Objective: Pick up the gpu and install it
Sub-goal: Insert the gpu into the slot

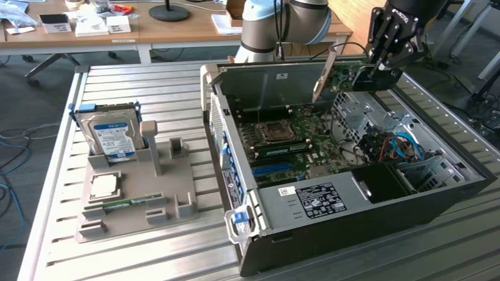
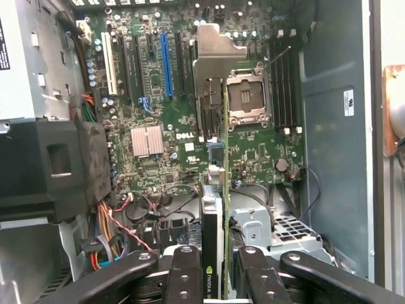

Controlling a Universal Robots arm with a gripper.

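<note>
Your claw (image 1: 377, 73) is clamped on the gpu (image 1: 342, 75), held above the open case (image 1: 352, 211) near the counter's (image 1: 140, 246) far edge: pickup looks done, seating in the motherboard (image 1: 293, 140) not yet.

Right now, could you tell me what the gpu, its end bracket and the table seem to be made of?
The gpu: likely fibreglass circuit board, green edge showing. Its end bracket: sheet metal, dull silver, bent flange. The table: probably aluminium, pale grey ribbed slats.
</note>
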